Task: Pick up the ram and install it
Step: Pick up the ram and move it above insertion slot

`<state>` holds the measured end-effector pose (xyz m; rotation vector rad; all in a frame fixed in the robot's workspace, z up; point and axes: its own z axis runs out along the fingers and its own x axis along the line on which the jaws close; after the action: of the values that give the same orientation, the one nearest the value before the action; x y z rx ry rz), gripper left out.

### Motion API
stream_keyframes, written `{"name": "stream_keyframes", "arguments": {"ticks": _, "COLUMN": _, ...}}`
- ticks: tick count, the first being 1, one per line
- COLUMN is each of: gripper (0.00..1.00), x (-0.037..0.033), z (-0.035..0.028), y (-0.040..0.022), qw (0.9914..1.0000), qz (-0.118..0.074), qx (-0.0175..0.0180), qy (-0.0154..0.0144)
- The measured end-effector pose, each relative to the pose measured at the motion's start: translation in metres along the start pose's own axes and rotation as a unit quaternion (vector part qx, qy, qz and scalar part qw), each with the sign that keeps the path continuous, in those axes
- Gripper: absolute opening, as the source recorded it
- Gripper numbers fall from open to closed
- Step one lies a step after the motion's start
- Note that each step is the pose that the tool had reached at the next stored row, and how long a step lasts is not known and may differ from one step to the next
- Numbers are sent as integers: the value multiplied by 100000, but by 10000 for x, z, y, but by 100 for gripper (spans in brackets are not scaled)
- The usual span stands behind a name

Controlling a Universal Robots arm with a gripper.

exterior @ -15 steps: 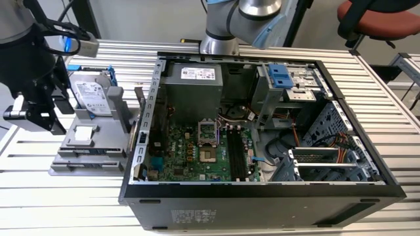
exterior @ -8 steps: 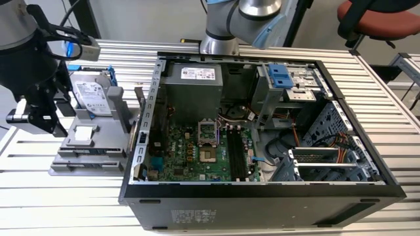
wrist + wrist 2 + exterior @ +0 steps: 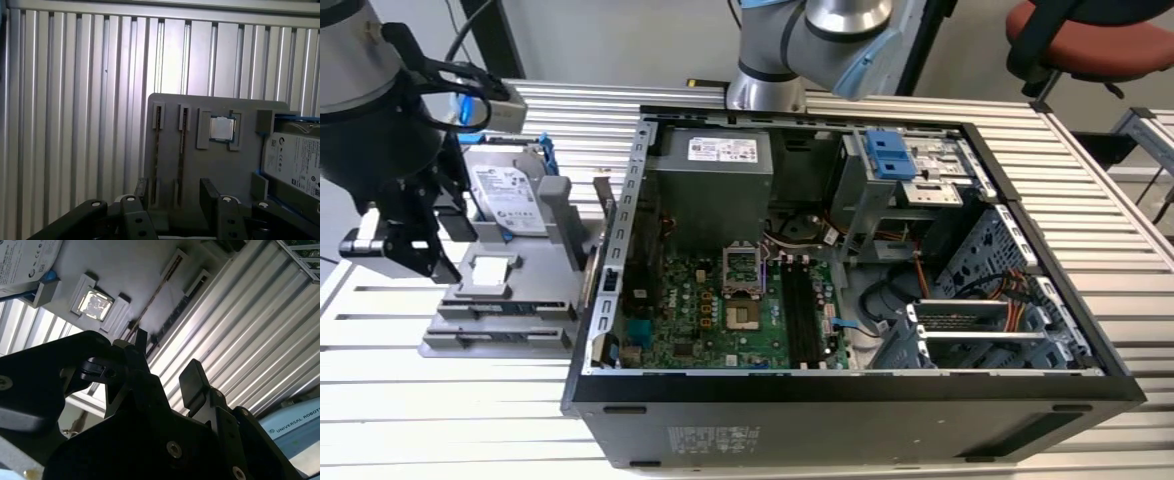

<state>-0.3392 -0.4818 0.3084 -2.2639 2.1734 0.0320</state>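
Two thin ram sticks stand edge-on in the narrow slots of a grey holder (image 3: pixel 240 170): one ram stick (image 3: pixel 183 137) next to the bare processor chip (image 3: pixel 221 128), the other ram stick (image 3: pixel 157 150) one slot further out. In the second wrist view one ram edge (image 3: pixel 160 290) runs as a thin brown line. My gripper (image 3: pixel 175 192) hangs open just above the holder, its black fingers (image 3: pixel 141 189) apart and straddling the slots' line, holding nothing. In the exterior view the gripper (image 3: pixel 434 262) is at the left, over the holder (image 3: pixel 520 300).
A silver hard drive in a blue frame (image 3: pixel 503 185) stands at the holder's back end. The open computer case (image 3: pixel 854 390) lies at centre, with the green motherboard (image 3: pixel 707 310) and its black memory slots (image 3: pixel 801 312). A second arm's base (image 3: pixel 767 85) stands behind the case. The table (image 3: pixel 480 400) is ribbed aluminium.
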Motion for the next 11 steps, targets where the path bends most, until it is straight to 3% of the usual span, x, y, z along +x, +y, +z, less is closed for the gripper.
{"name": "stream_keyframes", "arguments": {"ticks": 11, "gripper": 100, "x": 17, "z": 124, "y": -2, "qw": 100000, "qz": 0, "qx": -1, "qy": 0}}
